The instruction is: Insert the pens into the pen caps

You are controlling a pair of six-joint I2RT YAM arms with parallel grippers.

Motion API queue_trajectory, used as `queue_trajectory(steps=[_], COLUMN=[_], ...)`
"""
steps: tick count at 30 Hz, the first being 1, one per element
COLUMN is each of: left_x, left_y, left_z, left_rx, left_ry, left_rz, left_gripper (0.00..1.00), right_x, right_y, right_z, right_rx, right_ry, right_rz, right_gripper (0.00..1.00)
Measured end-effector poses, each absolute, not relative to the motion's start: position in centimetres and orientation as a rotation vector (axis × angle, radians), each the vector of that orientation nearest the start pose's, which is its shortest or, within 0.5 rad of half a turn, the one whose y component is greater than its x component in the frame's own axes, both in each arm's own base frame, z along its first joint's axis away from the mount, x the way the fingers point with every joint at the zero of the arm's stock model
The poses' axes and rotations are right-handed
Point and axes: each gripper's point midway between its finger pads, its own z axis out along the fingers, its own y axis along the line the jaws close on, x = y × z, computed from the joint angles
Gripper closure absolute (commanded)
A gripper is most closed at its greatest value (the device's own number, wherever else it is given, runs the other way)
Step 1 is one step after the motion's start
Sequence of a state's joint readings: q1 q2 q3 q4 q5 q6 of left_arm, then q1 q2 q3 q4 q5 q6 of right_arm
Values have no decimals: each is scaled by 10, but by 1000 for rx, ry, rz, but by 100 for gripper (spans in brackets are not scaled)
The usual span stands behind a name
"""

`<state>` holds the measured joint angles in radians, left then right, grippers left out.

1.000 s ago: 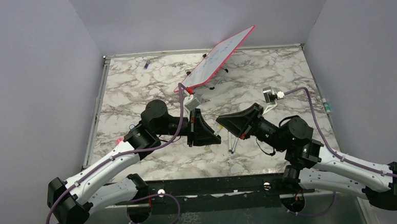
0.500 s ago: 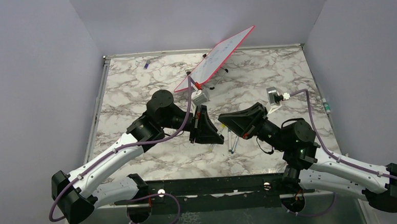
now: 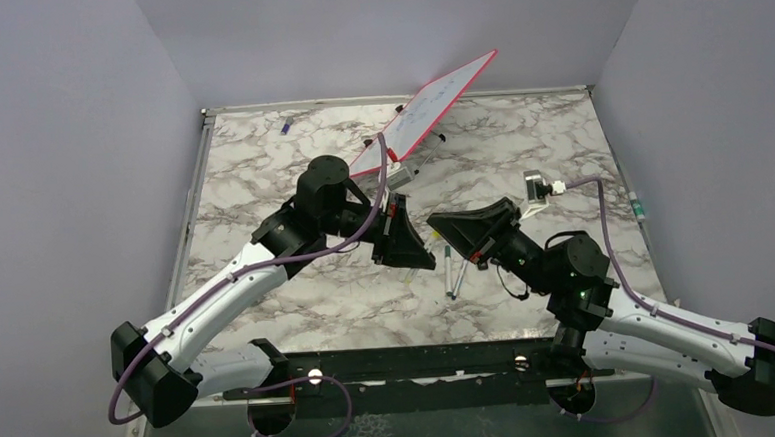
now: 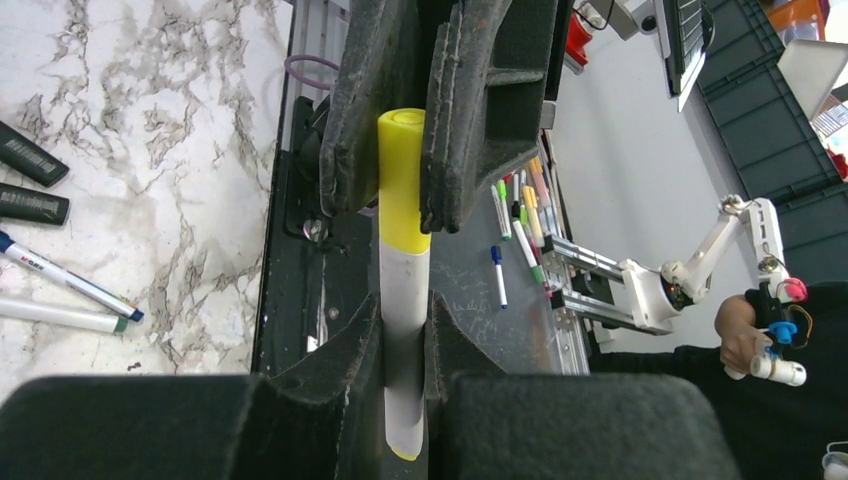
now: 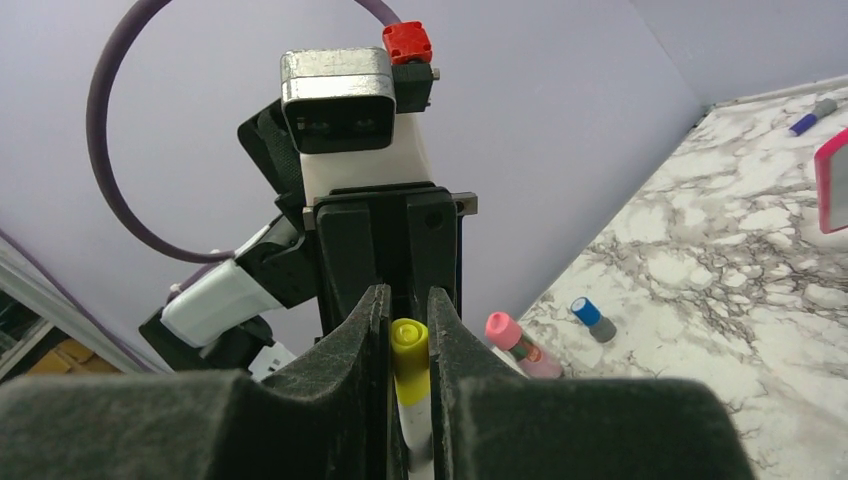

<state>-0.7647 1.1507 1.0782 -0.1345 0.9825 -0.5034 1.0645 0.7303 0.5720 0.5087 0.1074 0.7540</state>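
**Pen [image 4: 405, 285] and yellow cap [image 4: 402, 165] joined off the table [image 3: 261, 175]**

The left gripper [image 4: 405, 315] pinches the pen's white barrel, its fingers pressed on from both sides. Facing it tip to tip, the right gripper [image 4: 400, 205] clamps the cap. The cap's open end meets the barrel in one straight line, but how deep the pen sits inside cannot be told. Both hang above the table's middle. On the marble below lie two black highlighters [image 4: 30, 153] and two thin loose pens [image 4: 70, 280]. A red-edged whiteboard [image 3: 428, 111] stands tilted at the far side.
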Motion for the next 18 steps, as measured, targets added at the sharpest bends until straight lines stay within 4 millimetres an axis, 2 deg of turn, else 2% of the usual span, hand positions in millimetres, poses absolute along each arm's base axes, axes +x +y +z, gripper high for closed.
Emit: queue_trajectory(steps=[8, 9, 11, 13, 14, 16, 18], left_x=[117, 117, 116, 117, 118, 125, 142], left_y=[-325, -326, -326, -325, -325, -322, -317], left_z=[327, 328, 325, 312, 306, 279, 251], left_rx=[1074, 1078, 1086, 1075, 1067, 1010, 891], left_ry=[1778, 1767, 1741, 1745, 1753, 1795, 1862], left_rz=[-1766, -1770, -1777, -1776, -1772, -1738, -1648], left_gripper=[100, 100, 100, 100, 100, 100, 100], right_x=[152, 151, 151, 154, 155, 157, 152], right_y=[280, 278, 277, 276, 277, 278, 281], right_z=[365, 366, 365, 354, 345, 317, 289], right_rx=[-83, -82, -82, -74, -66, -64, -83], right_ry=[1362, 1358, 1365, 1412, 1451, 1570, 1685], right_rz=[1477, 1478, 1474, 1442, 1418, 1352, 1303], right_gripper=[98, 96, 86, 74, 67, 54, 44])
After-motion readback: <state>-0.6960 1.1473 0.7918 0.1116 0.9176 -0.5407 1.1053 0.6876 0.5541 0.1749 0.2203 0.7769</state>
